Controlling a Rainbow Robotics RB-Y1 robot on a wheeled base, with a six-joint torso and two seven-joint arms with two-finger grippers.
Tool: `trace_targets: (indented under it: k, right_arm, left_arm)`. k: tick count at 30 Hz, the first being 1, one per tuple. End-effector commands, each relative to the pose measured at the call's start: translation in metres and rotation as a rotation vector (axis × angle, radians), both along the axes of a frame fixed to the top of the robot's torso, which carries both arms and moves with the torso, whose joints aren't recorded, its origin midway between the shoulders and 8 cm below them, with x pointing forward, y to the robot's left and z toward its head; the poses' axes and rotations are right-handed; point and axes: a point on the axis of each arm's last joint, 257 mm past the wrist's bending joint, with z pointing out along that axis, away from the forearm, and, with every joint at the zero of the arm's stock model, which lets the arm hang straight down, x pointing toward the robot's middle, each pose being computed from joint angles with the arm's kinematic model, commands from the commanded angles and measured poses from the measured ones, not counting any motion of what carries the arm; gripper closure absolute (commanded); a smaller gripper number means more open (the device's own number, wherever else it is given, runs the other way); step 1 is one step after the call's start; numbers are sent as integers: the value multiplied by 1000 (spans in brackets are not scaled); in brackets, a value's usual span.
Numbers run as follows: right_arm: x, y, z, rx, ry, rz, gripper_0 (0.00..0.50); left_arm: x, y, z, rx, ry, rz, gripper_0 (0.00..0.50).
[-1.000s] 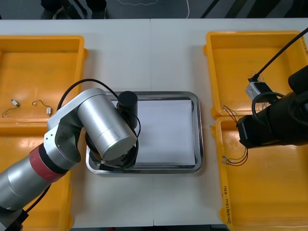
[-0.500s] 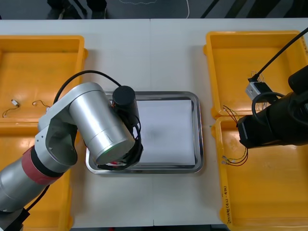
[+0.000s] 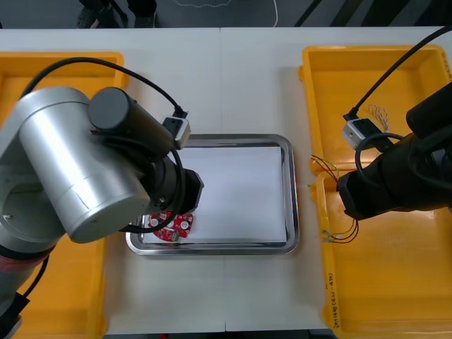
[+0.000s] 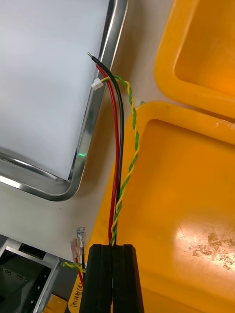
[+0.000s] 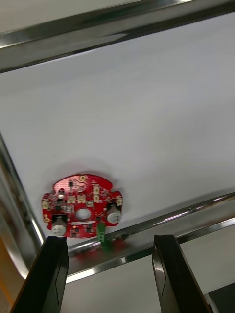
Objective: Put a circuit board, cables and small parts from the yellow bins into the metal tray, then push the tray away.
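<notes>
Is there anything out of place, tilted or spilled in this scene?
Nothing stands out. The board lies flat in a corner of the tray, under the open left end effector. The right end effector grips the cables over the bin wall, their tips at the tray rim.

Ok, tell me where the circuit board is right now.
In the front view the round red circuit board lies in the metal tray's near-left corner, on its white inside; the open left gripper hangs just above it.
</notes>
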Motion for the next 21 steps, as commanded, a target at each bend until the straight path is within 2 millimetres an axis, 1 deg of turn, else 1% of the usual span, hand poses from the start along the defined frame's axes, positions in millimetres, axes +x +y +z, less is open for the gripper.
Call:
trace_targets:
  k: [1,4,6,8,11,14,17,21]
  right_arm:
    - [7,2,16,-80,-78,129,500]
    - [12,3,17,-97,-86,179,500]
    - [14,6,17,-102,-91,204,500]
    - [17,10,18,-116,-106,246,500]
    - [20,15,19,-134,-121,288,500]
    - [21,22,16,-165,-133,341,500]
    - [20,28,12,-176,-129,367,500]
    - [19,45,8,-168,-121,411,500]
  left_arm:
    - [12,43,27,32,-49,3,0]
    - [17,59,36,34,-59,26,0]
    - [21,67,43,33,-70,38,0]
    - [26,79,54,30,-86,58,0]
    - [30,92,64,20,-95,75,0]
    - [34,109,74,22,-105,100,0]
    - [39,125,80,24,-103,129,0]
    - [49,148,86,47,-100,151,0]
